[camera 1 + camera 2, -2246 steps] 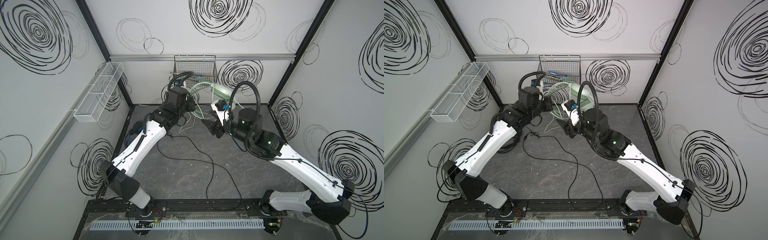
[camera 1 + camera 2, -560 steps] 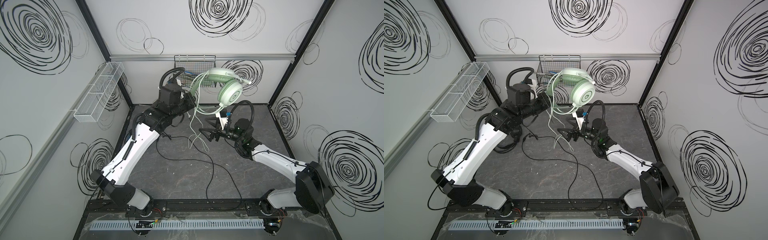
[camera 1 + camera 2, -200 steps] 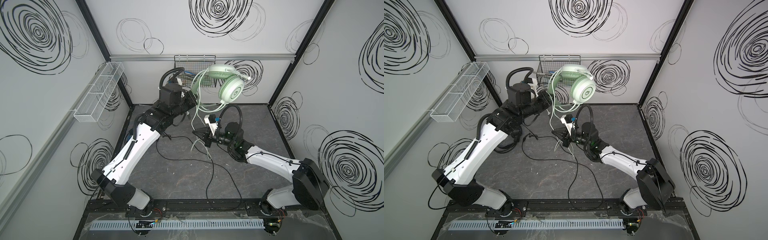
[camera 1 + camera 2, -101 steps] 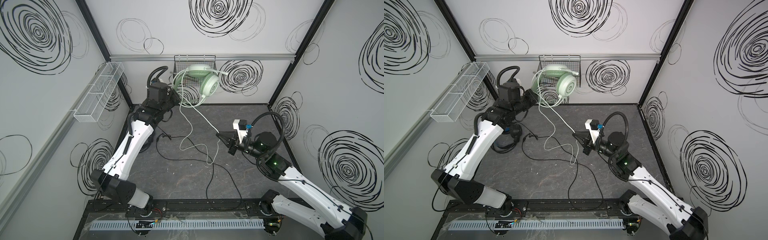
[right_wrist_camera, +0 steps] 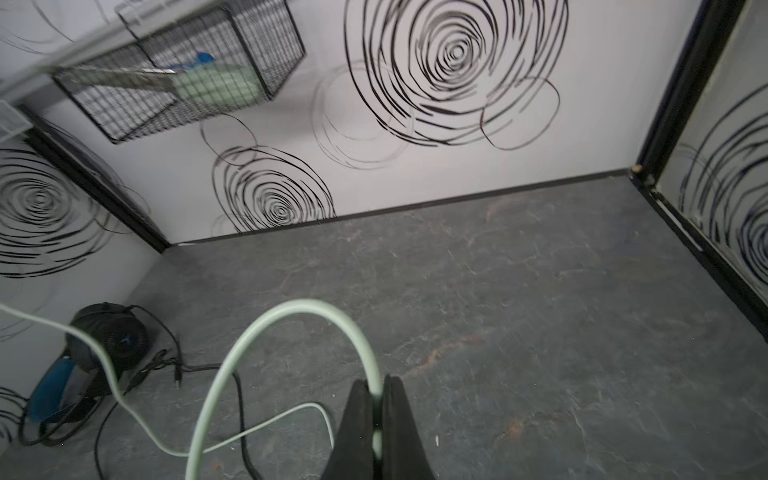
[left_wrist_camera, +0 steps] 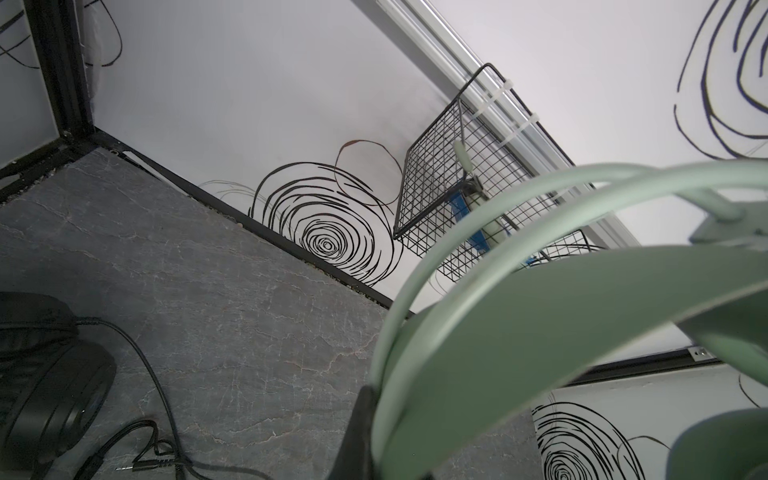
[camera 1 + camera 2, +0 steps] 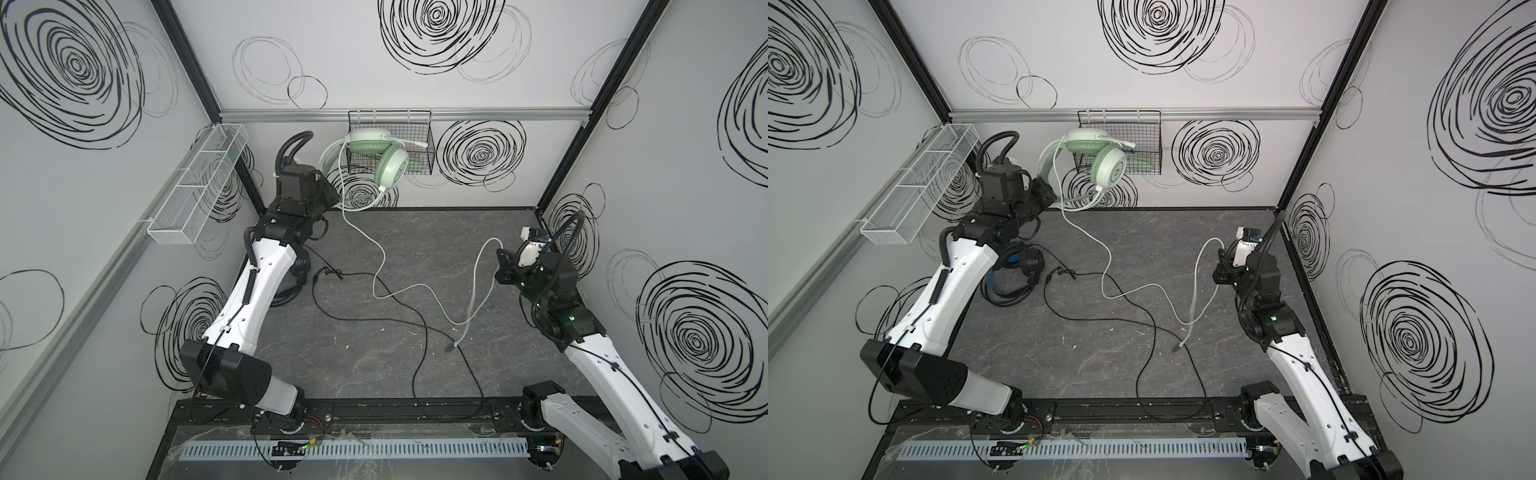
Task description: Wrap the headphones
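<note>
Left pincer (image 7: 1047, 194) is clamped on the headband of the mint-green headset (image 7: 392, 164), and we see it held up off the desk (image 7: 365, 374) right in front of the black wire basket (image 7: 420, 163) on the back wall. Right pincer (image 5: 376, 386) is pinched tight on the white cord (image 7: 376, 266), which sags from the headset down across the desk and loops up to it. We see the black headset (image 7: 1030, 264) lying on the desk beside the left arm, its black cord (image 6: 146, 365) trailing loose.
</note>
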`<state>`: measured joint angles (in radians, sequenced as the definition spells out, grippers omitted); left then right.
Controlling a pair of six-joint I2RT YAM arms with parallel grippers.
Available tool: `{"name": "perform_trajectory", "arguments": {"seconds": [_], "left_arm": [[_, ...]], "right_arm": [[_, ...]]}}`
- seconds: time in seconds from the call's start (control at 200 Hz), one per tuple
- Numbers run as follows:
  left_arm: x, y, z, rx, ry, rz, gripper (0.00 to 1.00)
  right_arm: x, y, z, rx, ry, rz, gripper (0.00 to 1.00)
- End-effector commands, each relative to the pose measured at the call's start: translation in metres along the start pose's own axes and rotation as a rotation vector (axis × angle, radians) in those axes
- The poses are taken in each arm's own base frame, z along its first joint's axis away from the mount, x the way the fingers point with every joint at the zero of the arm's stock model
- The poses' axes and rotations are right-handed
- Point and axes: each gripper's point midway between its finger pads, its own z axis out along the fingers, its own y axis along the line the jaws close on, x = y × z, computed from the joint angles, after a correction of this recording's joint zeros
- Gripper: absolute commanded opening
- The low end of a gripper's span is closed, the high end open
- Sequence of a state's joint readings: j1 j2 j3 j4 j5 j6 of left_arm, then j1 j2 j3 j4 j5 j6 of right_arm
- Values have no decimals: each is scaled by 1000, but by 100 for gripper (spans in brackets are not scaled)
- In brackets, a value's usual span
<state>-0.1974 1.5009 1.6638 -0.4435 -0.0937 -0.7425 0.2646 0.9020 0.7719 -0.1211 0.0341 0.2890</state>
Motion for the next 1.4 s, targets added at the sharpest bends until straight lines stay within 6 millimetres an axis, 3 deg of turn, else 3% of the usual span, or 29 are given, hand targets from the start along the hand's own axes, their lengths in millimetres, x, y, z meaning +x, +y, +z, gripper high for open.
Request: {"name": "perform_trajectory", "arguments": {"seconds": [0.0, 0.07, 0.11, 0.185, 0.235, 0.28, 0.43, 0.6, 0.79, 1.001, 1.176, 1.391], "left_arm": [[-39, -42, -32, 159, -145, -9, 0], [-33, -47, -34, 166, -134, 5, 0], [-30, -50, -36, 166, -135, 18, 0], [-25, -55, -39, 162, -137, 45, 0], [-23, -60, -40, 165, -142, 71, 0], [-23, -65, -41, 163, -153, 103, 0], [-29, -82, -41, 179, -195, 173, 0], [-41, -104, -42, 237, -223, 218, 0], [-46, -128, -51, 293, -229, 232, 0], [-39, -145, -62, 343, -212, 220, 0], [-32, -152, -53, 346, -202, 248, 0], [-28, -163, -57, 421, -219, 258, 0]], "right_arm": [[-17, -6, 3, 54, -30, 35, 0], [-20, -4, 10, 47, -26, 33, 10], [-22, -2, 13, 48, -16, 26, 27], [-30, -2, 13, 70, 12, 6, 75], [-36, -6, 8, 117, 36, -8, 91], [-44, -7, 4, 145, 57, -16, 97], [-67, 9, -18, 115, 136, 9, 98], [-74, 38, -31, -2, 248, 140, 97], [-44, 88, -8, -290, 391, 412, 97], [-43, 125, 10, -494, 500, 712, 97], [-27, 138, 17, -542, 600, 889, 97], [-4, 179, 17, -610, 692, 1025, 97]]}}
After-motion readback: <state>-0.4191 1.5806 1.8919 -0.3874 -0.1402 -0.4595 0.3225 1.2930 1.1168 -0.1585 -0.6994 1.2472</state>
